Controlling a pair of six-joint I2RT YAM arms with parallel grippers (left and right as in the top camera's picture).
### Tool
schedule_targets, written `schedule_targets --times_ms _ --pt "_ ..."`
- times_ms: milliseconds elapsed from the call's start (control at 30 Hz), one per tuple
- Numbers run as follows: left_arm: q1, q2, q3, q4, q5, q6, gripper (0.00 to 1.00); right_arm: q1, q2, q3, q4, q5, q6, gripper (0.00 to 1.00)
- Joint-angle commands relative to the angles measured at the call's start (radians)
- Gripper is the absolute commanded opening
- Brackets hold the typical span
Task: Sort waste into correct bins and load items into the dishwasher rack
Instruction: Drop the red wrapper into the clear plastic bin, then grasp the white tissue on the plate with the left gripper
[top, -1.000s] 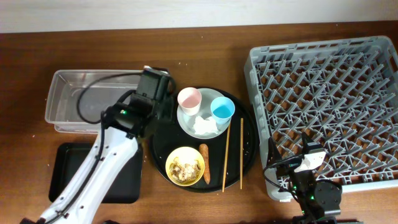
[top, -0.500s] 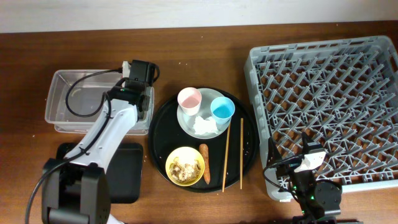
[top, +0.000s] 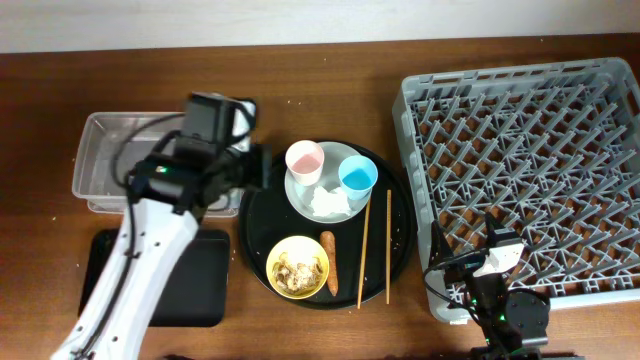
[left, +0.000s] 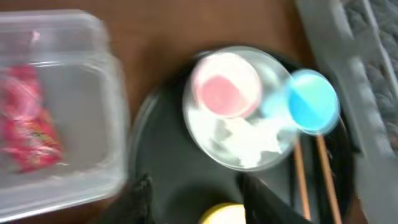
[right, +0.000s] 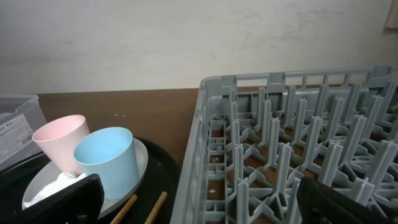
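left arm over the round tray, wrapper in the tub

left gripper (left: 196, 198) hangs above the left side of the round black tray (top: 400, 235), fingers half open, nothing held; its view is blurred. red wrapper (left: 30, 134) lies in the clear tub (left: 112, 124). tissue (left: 245, 140) sits on the plate (left: 198, 127) with the pink cup (left: 225, 84) and blue cup (left: 313, 101). yellow bowl (top: 297, 266), carrot stick (top: 329, 262) and chopsticks (top: 363, 250) are on the tray. right gripper (right: 205, 200) is at the rack (top: 530, 170) corner, wide open, empty.
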Motion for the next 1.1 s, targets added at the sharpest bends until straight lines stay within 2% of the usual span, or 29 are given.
schedule_targets --times_ms 0,133,367,500,667,833,1067 --pt "-0.099 0.019 -0.075 -0.005 0.101 -0.040 0.43 0.006 -0.004 -0.005 -0.005 -0.002 0.005 0.98" --pt "-0.206 0.023 -0.194 0.140 0.074 -0.128 0.43 0.006 -0.004 -0.005 -0.005 -0.002 0.005 0.98" --pt "-0.286 0.027 -0.345 0.391 -0.060 -0.243 0.43 0.006 -0.004 -0.005 -0.005 -0.002 0.005 0.98" --pt "-0.296 0.027 -0.389 0.458 -0.121 -0.249 0.43 0.006 -0.004 -0.005 -0.005 -0.002 0.005 0.98" --pt "-0.298 0.089 -0.425 0.538 -0.120 -0.290 0.43 0.006 -0.004 -0.005 -0.005 -0.002 0.005 0.98" --pt "-0.298 0.211 -0.425 0.623 -0.041 -0.291 0.43 0.006 -0.004 -0.005 -0.005 -0.002 0.005 0.98" --pt "-0.298 0.304 -0.425 0.657 -0.038 -0.291 0.43 0.006 -0.004 -0.005 -0.005 -0.002 0.005 0.98"
